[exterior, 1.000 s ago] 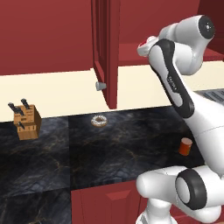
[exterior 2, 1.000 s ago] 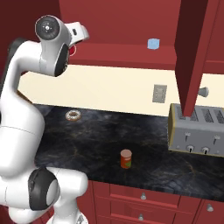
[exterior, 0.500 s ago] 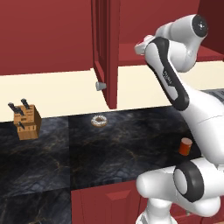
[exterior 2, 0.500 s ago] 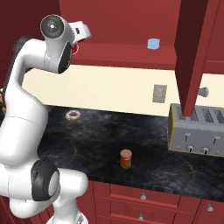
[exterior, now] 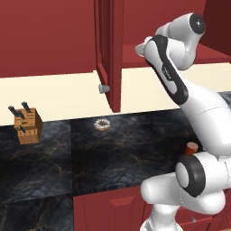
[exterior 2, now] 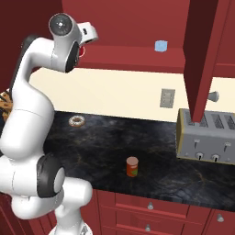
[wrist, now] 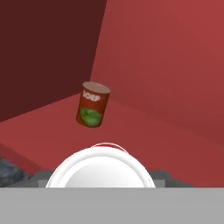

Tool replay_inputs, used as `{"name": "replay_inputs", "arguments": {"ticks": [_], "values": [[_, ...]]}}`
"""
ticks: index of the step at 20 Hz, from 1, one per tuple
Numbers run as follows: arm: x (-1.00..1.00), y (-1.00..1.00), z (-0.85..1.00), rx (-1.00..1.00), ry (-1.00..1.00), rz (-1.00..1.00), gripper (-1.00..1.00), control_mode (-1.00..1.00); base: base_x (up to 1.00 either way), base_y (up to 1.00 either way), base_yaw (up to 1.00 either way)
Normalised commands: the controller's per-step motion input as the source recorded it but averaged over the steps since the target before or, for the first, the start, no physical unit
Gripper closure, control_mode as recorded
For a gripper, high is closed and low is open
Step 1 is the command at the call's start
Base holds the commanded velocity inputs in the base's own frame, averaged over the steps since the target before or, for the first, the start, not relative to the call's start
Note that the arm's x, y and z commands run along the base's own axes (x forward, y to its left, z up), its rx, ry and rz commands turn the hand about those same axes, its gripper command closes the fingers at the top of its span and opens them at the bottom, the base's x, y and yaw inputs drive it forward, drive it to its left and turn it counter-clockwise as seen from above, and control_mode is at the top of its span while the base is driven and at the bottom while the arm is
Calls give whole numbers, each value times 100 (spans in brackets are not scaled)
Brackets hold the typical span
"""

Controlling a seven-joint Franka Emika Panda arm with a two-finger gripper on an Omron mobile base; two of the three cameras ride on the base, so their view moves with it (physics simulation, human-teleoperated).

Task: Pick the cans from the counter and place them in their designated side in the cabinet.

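Grips a pale-topped can (wrist: pixel 100 168) in the gripper (exterior 2: pixel 81 47), raised inside the open cabinet (exterior 2: pixel 202 55) over its shelf (wrist: pixel 144 131). Faces a second can (wrist: pixel 92 105), red-labelled, standing on that shelf near the back corner. Shows a red can (exterior 2: pixel 132 166) upright on the counter (exterior 2: pixel 101 147), between doughnut (exterior 2: pixel 76 120) and toaster (exterior 2: pixel 206 137).

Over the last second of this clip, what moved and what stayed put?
The arm swung its upper part further toward the open cabinet, carrying the hand in over the shelf. In the hand view a can stands on that shelf ahead, and a pale round top sits close under the camera. The can on the counter, doughnut, toaster and blue box stayed put.
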Motion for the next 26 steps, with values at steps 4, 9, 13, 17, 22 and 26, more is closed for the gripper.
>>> {"name": "replay_inputs", "arguments": {"ticks": [4,9,13,17,22,26], "values": [[32,2,-6,0,4,0,100,-100,0,0,0],[32,2,-6,0,3,0,100,-100,0,0,0],[33,4,-6,0,2,0,100,-100,0,0,0],[32,3,-9,0,1,0,100,-100,0,0,0],[33,4,-6,0,0,0,100,-100,0,0,0],[32,5,-7,0,1,0,100,-100,0,0,0]]}}
